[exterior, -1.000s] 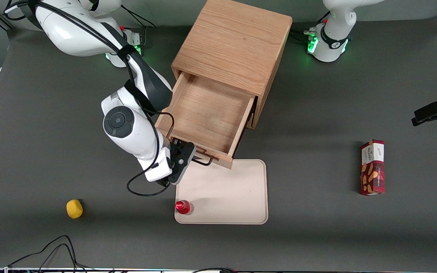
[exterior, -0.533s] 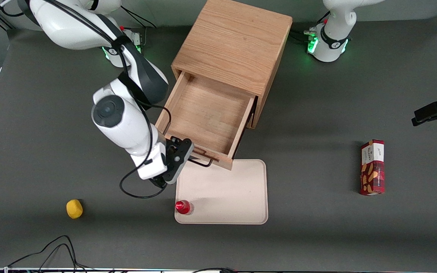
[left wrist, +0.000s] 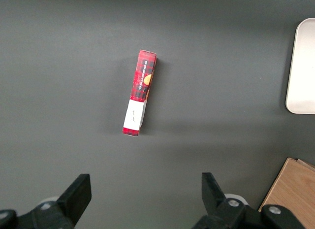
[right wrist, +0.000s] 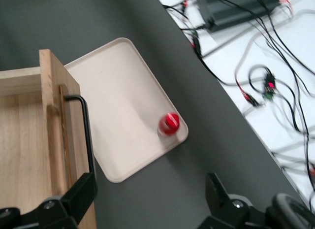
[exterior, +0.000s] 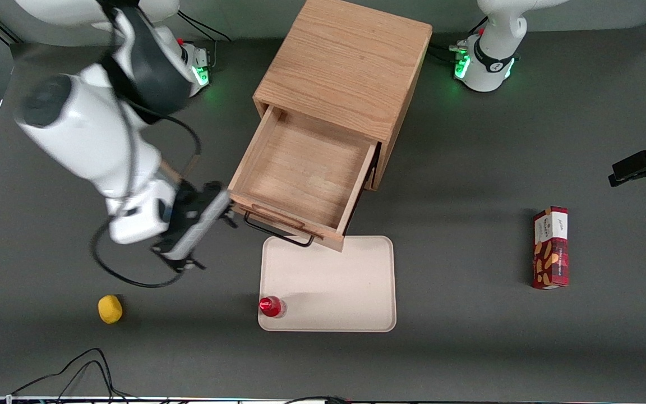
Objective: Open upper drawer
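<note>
Front view high above, looking down on the table (exterior: pixel 469 348), both wrist views nearer, facing downward, sharing the tray (exterior: pixel 328 286) with it

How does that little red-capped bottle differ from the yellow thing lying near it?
The red-capped bottle stands upright at a corner of the beige tray; the yellow thing lies on the bare dark table, farther toward the working arm's end. The bottle has a red cap on a clear body; the yellow thing is one plain colour and rounded. Both are small and sit apart from the tool, which is open beside the pulled-out upper drawer.
</note>
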